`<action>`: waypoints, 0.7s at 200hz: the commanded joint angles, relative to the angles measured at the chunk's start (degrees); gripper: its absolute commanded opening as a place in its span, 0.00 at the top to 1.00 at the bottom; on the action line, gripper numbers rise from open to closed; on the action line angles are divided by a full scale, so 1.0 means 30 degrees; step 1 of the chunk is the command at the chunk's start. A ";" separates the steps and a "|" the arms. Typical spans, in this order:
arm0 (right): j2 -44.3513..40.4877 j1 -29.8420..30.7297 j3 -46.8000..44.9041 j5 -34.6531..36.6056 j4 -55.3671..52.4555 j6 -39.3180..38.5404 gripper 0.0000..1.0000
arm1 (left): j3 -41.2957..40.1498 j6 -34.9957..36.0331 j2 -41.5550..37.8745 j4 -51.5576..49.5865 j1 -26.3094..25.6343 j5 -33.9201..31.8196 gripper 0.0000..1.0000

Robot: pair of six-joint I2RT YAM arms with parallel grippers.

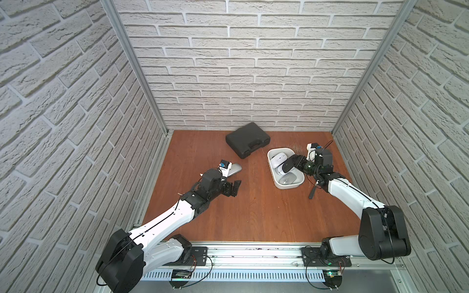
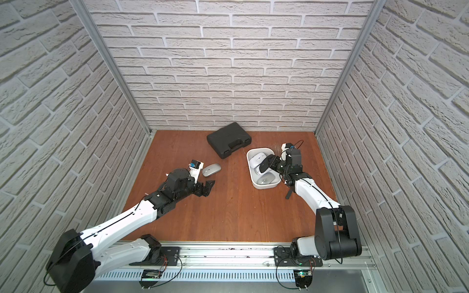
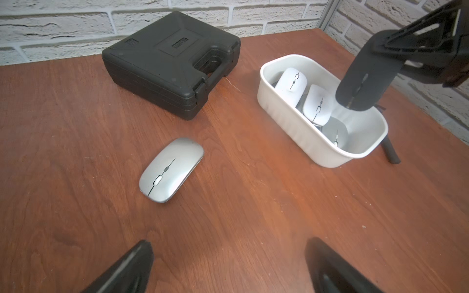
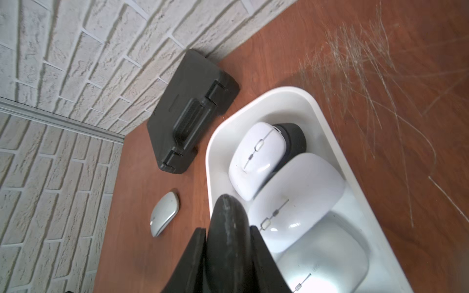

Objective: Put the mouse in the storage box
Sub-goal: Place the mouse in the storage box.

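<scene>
R gripper [image 4: 228, 256] is pinching a black mouse [image 3: 363, 83] by its top and underside, jaws pressed onto it, and holds it nose-down over the storage box [image 3: 291, 142], above the box's long side nearest that arm. So the step in hand looks like the drop-off: carry done, release not yet. Next move prob. calls for lowering a bit and laying the mouse flatter before letting go, since the box is crowded w/ two white mice [image 4: 256, 159] overlapping, a pale grey one [image 3: 335, 132] at the near end and a dark shape [image 4: 294, 137] under the far white one. Little bare floor is left, so it'd likely land on top and could slide or tip out over the low wall. L gripper [image 3: 228, 269] is spread wide, holding nothing, above the table [image 3: 253, 215] and short of a silver mouse [image 3: 171, 170] that lies flat in the open, well apart from the box; likely the next pick. Black case [image 3: 172, 63] sits shut near the back wall, just beside the box's far corner, not in the way. Dark stick-like bit [image 3: 390, 152] lies on the table close by the box's near end; can't tell what it is.
</scene>
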 commanded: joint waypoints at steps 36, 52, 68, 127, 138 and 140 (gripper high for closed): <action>0.1490 0.1469 -0.1046 0.0171 0.2691 0.0319 0.87 | 0.0252 -0.0353 0.0564 0.0153 0.0320 0.0198 0.02; 0.2056 0.1707 -0.1332 0.0020 0.3392 0.0899 0.87 | 0.0256 -0.0339 0.0516 0.0181 0.0379 0.0264 0.02; 0.2405 0.1855 -0.1643 -0.0086 0.3724 0.1256 0.86 | 0.0223 -0.0325 0.0521 0.0141 0.0492 0.0293 0.02; 0.1378 0.1981 -0.2695 0.1373 0.2993 0.0915 0.84 | 0.0182 -0.0336 0.0681 0.0116 0.0730 0.0484 0.02; 0.1296 0.1967 -0.2774 0.1516 0.2787 0.0720 0.80 | 0.0212 -0.0339 0.0802 0.0199 0.0759 0.0548 0.02; 0.1251 0.1981 -0.2788 0.1567 0.2697 0.0665 0.79 | 0.0190 -0.0377 0.0819 0.0208 0.0760 0.0556 0.02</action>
